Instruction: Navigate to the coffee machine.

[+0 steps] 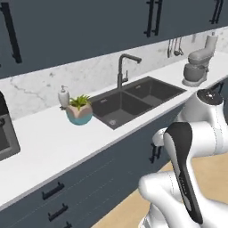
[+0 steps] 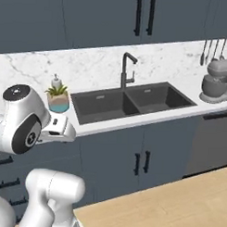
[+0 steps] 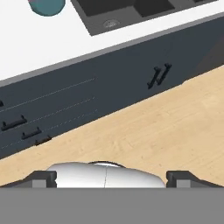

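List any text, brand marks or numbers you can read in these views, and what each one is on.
None can be read. The stand mixer, the soap bottle, the plant pot, the sink and the cabinet doors carry no visible lettering. The dark appliance at the left edge of the left base view shows no label either.

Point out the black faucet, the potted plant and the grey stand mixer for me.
Black sink faucet [image 2: 124, 71], right base view, upright neck.
Green plant in blue pot [image 1: 79, 114], left base view, pot's front.
Grey stand mixer [image 2: 217, 84], right base view, bowl.
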Motion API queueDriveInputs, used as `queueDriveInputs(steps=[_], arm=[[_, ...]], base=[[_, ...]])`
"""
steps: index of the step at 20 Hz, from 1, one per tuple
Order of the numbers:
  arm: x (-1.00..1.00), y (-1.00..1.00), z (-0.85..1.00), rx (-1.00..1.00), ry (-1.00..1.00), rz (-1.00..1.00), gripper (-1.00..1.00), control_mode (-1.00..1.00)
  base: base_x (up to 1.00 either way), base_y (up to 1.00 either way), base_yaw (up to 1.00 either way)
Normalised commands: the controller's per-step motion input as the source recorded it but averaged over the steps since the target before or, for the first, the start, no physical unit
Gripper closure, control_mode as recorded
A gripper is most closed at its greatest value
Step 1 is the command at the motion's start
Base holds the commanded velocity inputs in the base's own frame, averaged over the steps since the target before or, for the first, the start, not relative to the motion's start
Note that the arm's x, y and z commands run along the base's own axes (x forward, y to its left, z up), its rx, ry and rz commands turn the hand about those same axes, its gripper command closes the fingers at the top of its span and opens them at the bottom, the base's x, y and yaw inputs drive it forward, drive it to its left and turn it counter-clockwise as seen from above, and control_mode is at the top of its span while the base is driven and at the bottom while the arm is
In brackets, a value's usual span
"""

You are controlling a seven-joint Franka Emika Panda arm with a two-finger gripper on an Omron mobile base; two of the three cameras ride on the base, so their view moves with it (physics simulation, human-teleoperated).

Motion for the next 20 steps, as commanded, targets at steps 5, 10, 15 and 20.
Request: queueDriveInputs(steps=[5, 10, 15, 20], arm=[[0.00, 0.00, 0.00, 0.00, 0.00, 0.00, -1.00, 1.00], [0.00, 0.00, 0.00, 0.00, 0.00, 0.00, -1.00, 1.00], [0.00, 0.00, 0.00, 0.00, 0.00, 0.00, -1.00, 1.00], [0.00, 0.00, 0.00, 0.00, 0.00, 0.00, -1.00, 1.00]], base=[[0.07, -0.73, -0.41], [0.06, -0.73, -0.46], [0.01, -0.70, -0.53], [0.03, -0.68, -0.56]])
